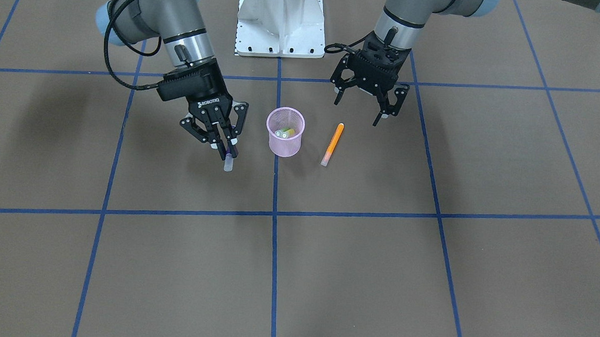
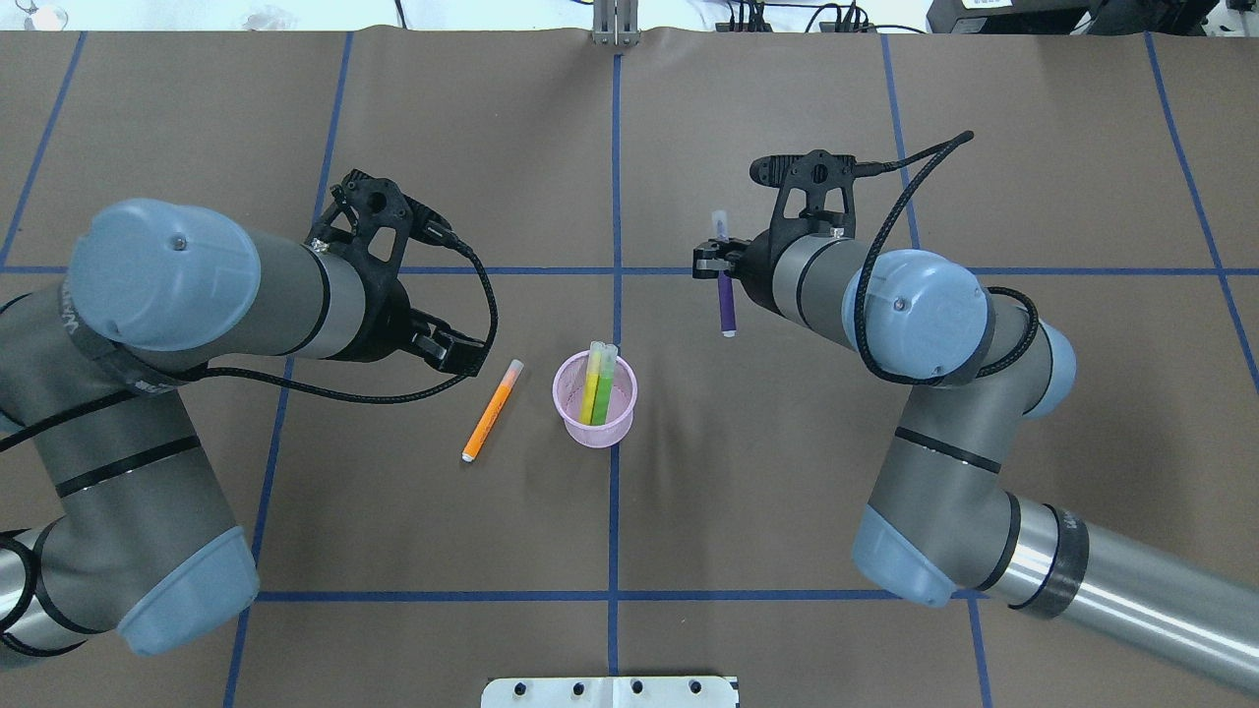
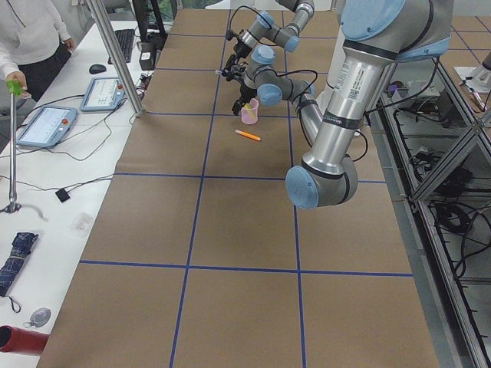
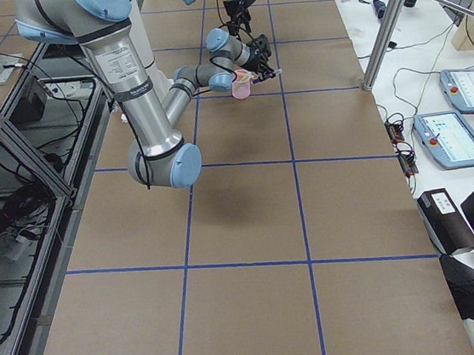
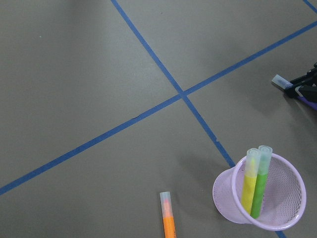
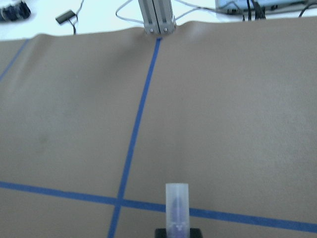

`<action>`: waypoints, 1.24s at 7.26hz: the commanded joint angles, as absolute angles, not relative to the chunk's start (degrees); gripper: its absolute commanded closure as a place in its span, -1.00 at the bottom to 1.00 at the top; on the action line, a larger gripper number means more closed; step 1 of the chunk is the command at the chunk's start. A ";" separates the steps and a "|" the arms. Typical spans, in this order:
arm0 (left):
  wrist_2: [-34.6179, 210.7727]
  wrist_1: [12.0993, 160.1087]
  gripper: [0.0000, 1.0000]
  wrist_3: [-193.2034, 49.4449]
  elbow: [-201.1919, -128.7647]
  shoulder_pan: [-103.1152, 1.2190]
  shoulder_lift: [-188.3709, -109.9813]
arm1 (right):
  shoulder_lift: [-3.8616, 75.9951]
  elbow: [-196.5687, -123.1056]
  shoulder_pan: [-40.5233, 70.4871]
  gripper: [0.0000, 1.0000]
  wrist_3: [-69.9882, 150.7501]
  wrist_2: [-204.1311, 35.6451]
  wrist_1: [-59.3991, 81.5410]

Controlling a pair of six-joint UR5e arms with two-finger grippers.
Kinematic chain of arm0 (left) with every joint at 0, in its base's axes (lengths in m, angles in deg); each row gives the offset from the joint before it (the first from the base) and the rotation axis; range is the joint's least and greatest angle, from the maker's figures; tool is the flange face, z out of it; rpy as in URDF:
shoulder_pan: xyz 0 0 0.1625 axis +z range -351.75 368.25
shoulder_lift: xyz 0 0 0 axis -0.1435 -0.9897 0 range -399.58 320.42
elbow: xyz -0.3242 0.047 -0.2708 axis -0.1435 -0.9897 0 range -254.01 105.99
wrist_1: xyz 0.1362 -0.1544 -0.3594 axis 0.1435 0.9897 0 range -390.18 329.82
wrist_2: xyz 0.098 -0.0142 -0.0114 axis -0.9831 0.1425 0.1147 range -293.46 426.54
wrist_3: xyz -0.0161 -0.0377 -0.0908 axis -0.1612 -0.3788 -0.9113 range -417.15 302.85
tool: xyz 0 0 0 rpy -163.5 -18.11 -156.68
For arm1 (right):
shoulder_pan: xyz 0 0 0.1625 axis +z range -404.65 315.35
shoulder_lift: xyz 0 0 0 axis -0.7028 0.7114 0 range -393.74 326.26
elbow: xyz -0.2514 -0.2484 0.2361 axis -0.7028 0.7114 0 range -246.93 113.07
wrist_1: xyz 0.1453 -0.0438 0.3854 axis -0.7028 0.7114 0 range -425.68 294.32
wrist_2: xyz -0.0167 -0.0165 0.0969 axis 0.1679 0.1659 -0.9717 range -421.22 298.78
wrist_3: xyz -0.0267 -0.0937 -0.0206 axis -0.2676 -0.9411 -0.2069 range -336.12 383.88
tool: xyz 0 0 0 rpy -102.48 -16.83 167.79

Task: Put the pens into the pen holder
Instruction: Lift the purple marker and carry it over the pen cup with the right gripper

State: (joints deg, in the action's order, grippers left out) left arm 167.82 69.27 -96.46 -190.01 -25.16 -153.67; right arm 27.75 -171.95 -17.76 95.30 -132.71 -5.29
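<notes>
The pink mesh pen holder point(image 1: 284, 146) point(image 2: 622, 415) point(image 5: 227, 208) stands upright near the table's middle. A yellow pen point(image 2: 591, 383) point(image 5: 249, 178) and a green pen point(image 2: 603, 385) point(image 5: 258, 186) stand in it. The orange pen point(image 1: 332, 143) point(image 2: 491, 411) point(image 5: 168, 220) lies flat on the table beside the cup, on my left arm's side. My left gripper point(image 1: 366, 103) point(image 2: 440, 293) is open and empty, above the table just behind the orange pen. My right gripper point(image 1: 226, 147) point(image 2: 718, 261) is shut on the purple pen point(image 1: 228, 161) point(image 2: 726, 305) point(image 6: 177, 208), held off the table beside the cup.
The white robot base plate point(image 1: 281, 21) point(image 2: 610, 691) sits at the table's near edge. Blue tape lines point(image 1: 273, 213) grid the brown table. A person point(image 3: 31, 38) and control pendants point(image 3: 46, 123) are at a side bench.
</notes>
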 commanded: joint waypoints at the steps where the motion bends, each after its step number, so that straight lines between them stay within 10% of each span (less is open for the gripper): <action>1: 168.14 69.23 -1.00 -89.71 -189.50 -26.02 -153.05 | 26.47 -173.89 -24.75 1.00 99.99 -117.64 -5.29; 9: 168.32 69.32 -0.99 -89.14 -188.71 -27.17 -152.61 | 20.67 -161.95 -35.60 1.00 101.49 -95.06 -4.50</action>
State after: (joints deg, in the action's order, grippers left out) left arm 168.32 69.32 -89.14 -188.71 -27.14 -152.61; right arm 21.09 -163.46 -35.54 101.68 -95.26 -4.55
